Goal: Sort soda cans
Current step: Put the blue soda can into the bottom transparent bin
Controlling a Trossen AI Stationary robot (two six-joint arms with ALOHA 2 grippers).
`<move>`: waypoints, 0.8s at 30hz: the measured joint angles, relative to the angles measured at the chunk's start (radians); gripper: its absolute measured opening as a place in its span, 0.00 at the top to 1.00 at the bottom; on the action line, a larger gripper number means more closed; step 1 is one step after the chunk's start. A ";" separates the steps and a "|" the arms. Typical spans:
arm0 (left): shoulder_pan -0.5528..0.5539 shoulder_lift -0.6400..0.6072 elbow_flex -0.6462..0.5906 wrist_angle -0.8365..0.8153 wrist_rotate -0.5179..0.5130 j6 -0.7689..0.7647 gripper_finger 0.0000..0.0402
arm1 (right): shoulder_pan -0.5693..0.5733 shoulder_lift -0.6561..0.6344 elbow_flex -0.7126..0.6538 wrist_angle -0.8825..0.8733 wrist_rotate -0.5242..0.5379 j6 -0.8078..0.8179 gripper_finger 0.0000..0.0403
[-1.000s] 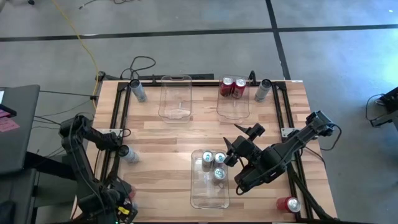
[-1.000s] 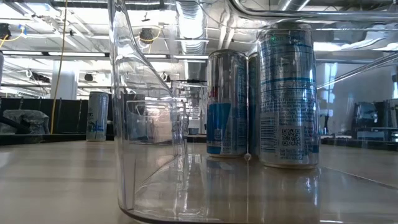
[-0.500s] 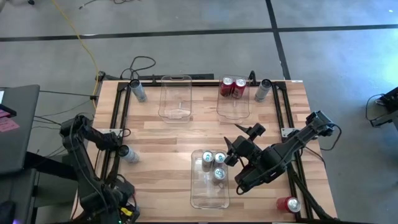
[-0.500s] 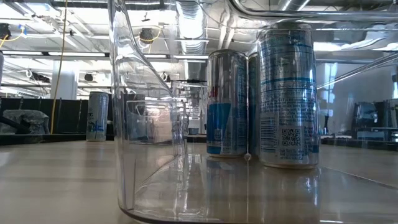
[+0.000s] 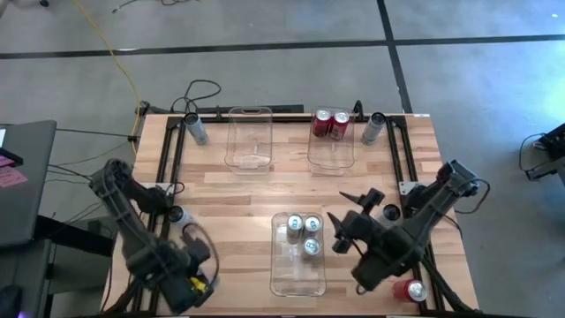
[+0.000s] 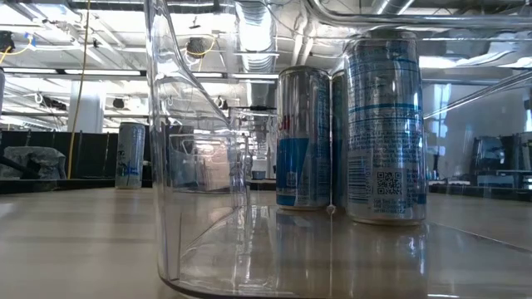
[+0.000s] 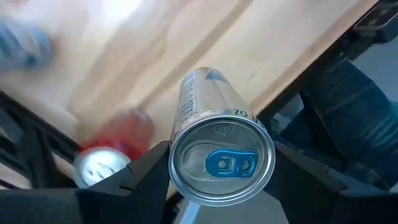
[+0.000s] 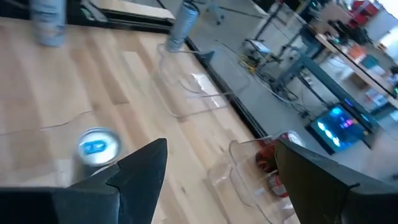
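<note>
While a grey floor surrounds the wooden table (image 5: 229,203), silver cans (image 5: 303,231) stand in the bin (image 5: 298,274) at its front edge.
Left gripper (image 7: 217,177), over the table's front-left part, clamps a silver can (image 7: 221,162); right gripper (image 5: 349,219), arm slanting in from the right edge, gapes empty beside the bin.

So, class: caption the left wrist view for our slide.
Left gripper clamps a silver, blue-tabbed soda can above the wooden table.
</note>
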 joint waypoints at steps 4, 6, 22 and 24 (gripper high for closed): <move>0.108 0.000 0.052 -0.035 -0.005 0.175 0.41 | 0.052 -0.001 0.000 0.001 0.006 -0.001 0.22; 0.165 0.000 0.068 -0.035 -0.007 0.265 0.41 | 0.066 -0.001 0.000 0.000 0.007 0.002 0.22; 0.485 0.000 0.079 0.140 0.018 0.831 0.41 | 0.070 -0.001 -0.033 0.001 -0.100 0.150 0.22; 0.506 0.000 0.079 0.170 0.018 0.879 0.41 | 0.068 0.000 -0.049 -0.001 -0.117 0.170 0.22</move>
